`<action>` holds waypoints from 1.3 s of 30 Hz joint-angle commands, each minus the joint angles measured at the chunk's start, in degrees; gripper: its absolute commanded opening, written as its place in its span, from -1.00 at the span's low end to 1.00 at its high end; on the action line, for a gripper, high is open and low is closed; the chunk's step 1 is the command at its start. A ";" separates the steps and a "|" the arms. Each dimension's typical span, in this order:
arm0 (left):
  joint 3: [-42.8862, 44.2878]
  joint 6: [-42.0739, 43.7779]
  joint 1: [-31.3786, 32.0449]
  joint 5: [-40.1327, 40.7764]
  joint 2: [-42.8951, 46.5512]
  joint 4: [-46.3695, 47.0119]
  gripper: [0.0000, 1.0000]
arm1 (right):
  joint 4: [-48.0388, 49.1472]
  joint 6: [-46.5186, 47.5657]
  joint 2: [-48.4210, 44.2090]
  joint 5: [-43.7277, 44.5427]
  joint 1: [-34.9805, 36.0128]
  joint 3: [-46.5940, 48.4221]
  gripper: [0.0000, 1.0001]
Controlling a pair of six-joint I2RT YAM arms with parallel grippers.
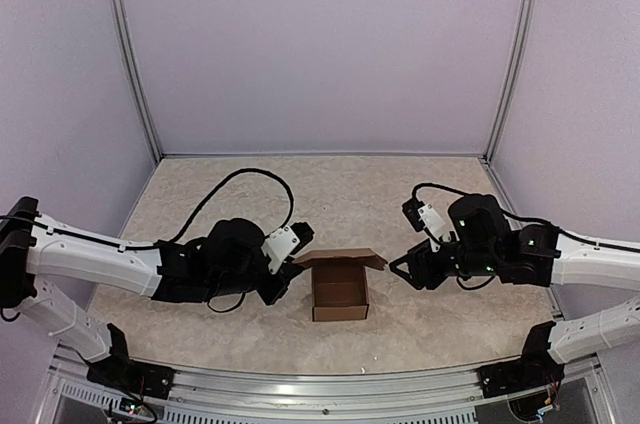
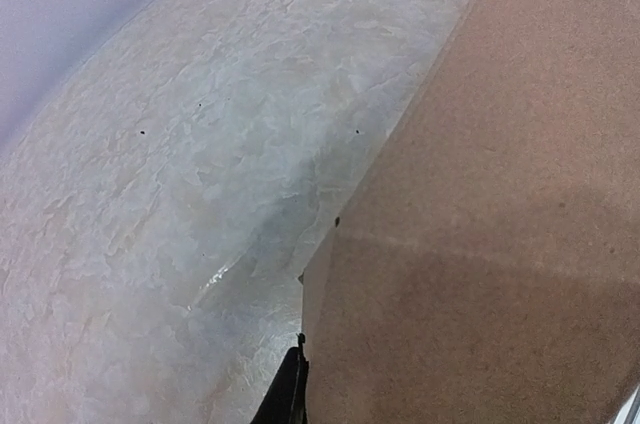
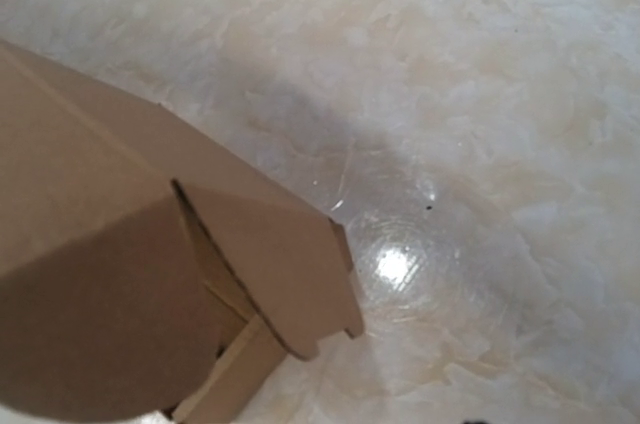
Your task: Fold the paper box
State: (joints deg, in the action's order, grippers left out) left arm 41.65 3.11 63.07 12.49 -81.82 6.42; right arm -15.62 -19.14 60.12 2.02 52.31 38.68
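Left gripper (image 1: 290, 279) sits right beside the paper box (image 1: 340, 292) at its 9 o'clock up top, right gripper (image 1: 402, 269) near its 3. We can't tell how open the left one is; the right one is part open. Left wrist: the box just fills our 3. Right wrist: tabbed flap (image 3: 280, 264) at 8.

Plain brn paper box (image 1: 340, 289); beige marbled tabletop (image 1: 350, 194)

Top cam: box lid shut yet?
No, the paper box stands open-topped, its inside visible and the lid flap spread out at its far edge.
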 commanded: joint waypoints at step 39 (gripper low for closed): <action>2.39 2.11 0.21 -1.57 -0.41 -3.60 -1.00 | 6.91 15.76 10.52 -10.92 -5.12 3.87 -0.55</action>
State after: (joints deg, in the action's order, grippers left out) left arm 42.81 4.84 63.07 11.03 -82.13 4.71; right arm -9.98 -4.62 69.97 -8.56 47.79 41.43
